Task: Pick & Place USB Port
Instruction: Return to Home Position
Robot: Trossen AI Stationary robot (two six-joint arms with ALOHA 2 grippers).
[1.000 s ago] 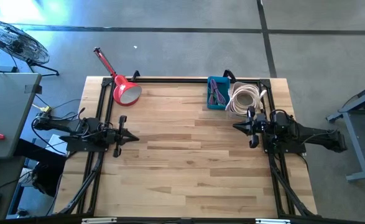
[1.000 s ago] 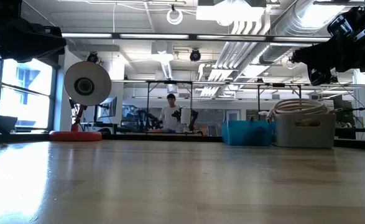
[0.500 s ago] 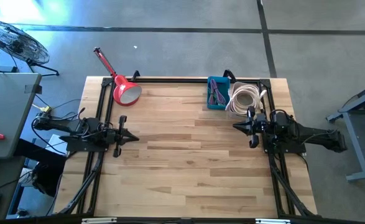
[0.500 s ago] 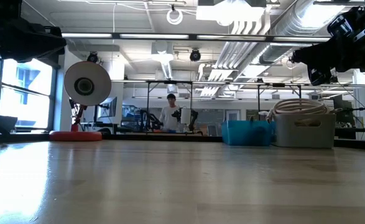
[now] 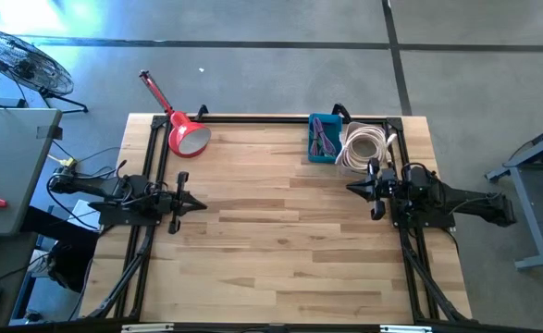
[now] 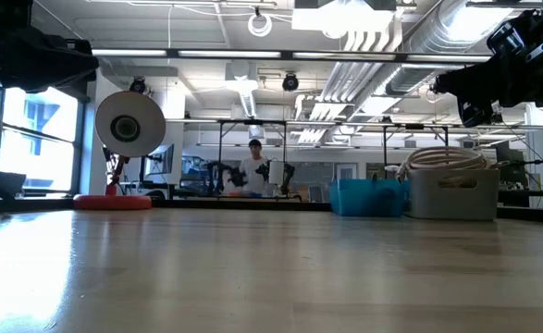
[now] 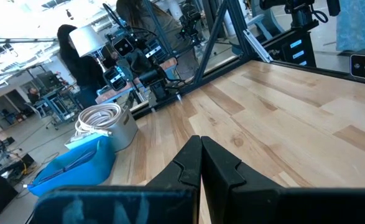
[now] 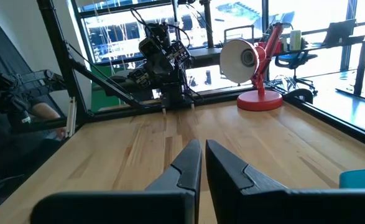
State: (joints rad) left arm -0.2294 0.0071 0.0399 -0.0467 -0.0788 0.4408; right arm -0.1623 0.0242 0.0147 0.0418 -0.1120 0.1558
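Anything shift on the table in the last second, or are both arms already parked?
Nothing visibly changed. The left gripper and right gripper sit at opposite sides of the table, jaws shut, holding nothing. The white cable lies in the gray bin, the purple cable in the blue bin; the red lamp has not moved.

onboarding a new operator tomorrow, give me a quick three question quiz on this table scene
1. True or false: the red desk lamp stands on the left arm's side of the wooden table.
2. The coiled white cable lies: A) loose on the table, B) in the gray plastic bin, C) draped over the lamp.
3. What do the left gripper and the right gripper hold?
Key: 1 true. 2 B. 3 nothing; both are shut and empty.
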